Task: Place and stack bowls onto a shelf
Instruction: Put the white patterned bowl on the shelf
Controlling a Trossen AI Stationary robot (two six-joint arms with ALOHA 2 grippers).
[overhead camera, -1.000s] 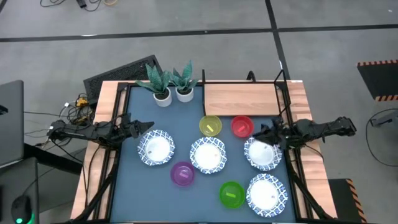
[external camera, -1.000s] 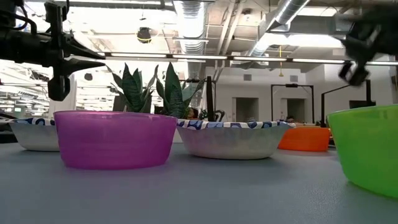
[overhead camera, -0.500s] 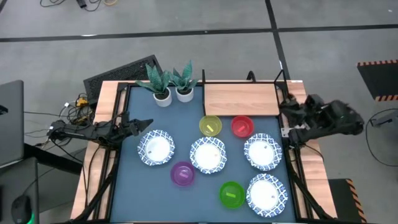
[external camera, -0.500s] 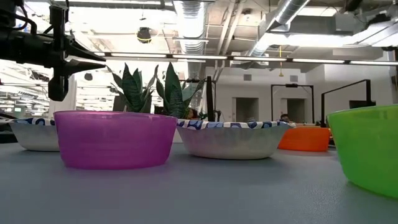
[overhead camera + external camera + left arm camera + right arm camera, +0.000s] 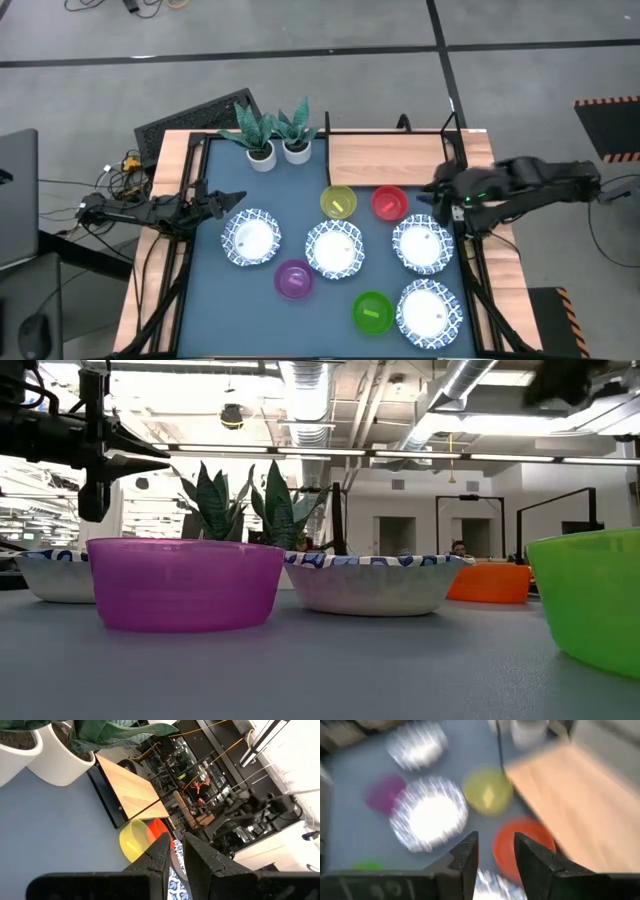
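Several white bowls with blue patterned rims rest on the blue-grey tabletop: point(image 5: 250, 238), point(image 5: 334, 248), point(image 5: 422, 244), point(image 5: 428, 311). Among them sit a yellow bowl point(image 5: 338, 202), a red bowl point(image 5: 389, 203), a purple bowl point(image 5: 294, 279) and a green bowl point(image 5: 372, 312). The wooden shelf point(image 5: 388, 158) lies at the far right. My right gripper point(image 5: 437, 192) hangs raised over the table's right side near the red bowl, slanting down, open point(image 5: 495, 855) with nothing between its fingers. My left gripper point(image 5: 240, 200) stays level at the left edge, shut point(image 5: 179, 857).
Two small white plant pots point(image 5: 262, 155) point(image 5: 297, 150) stand at the far edge, left of the shelf. Black frame rails run along the table's left point(image 5: 185, 250) and right point(image 5: 470, 270) sides. In the low view the purple bowl point(image 5: 185, 582) and green bowl point(image 5: 585, 600) stand nearest.
My right gripper has risen from low over the right-hand white bowl, drawn back toward the table's right edge, then swung out again above the table. It has tipped from level to slanting down. No bowl has moved.
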